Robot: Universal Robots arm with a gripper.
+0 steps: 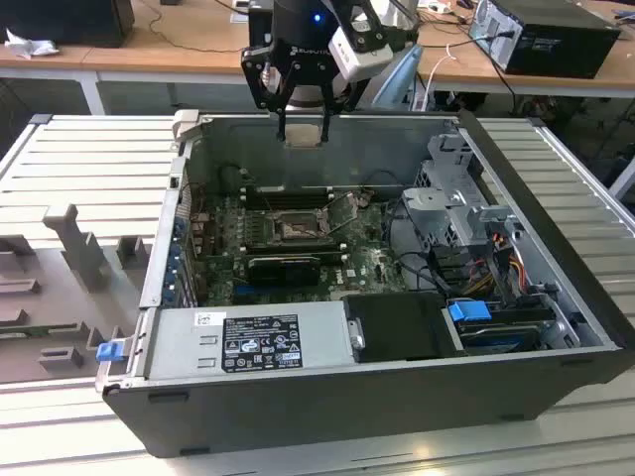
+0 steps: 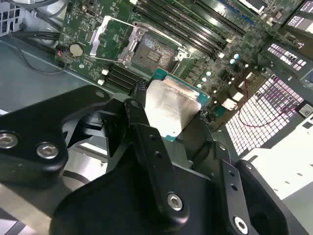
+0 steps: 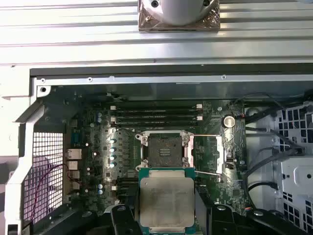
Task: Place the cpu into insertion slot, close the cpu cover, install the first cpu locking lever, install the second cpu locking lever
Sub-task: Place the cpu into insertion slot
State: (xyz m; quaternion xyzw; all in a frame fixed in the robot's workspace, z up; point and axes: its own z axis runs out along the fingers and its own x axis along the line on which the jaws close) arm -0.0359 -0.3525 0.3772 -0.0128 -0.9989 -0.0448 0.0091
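My gripper (image 1: 303,131) hangs above the board in the open computer case (image 1: 556,248), shut on the cpu (image 1: 303,136). In both wrist views the cpu (image 3: 167,200) (image 2: 168,110) is a pale silvery square on a green base, held flat between the black fingers (image 3: 122,218). It is high above the board and touches nothing. On the green board below, the insertion slot (image 3: 165,149) (image 2: 154,53) (image 1: 295,227) lies bare and dark. The cpu cover (image 3: 220,151) (image 2: 105,32) stands swung open at one side of it. Thin lever wires (image 3: 205,135) are lifted.
Long black memory slots (image 3: 156,115) run along the socket's far side. In the exterior view a black graphics card (image 1: 283,266) lies near the socket, a power supply (image 1: 248,342) fills the front, and a drive cage (image 1: 461,213) with cables stands on the right. A grey foam tray (image 1: 60,278) lies outside, left.
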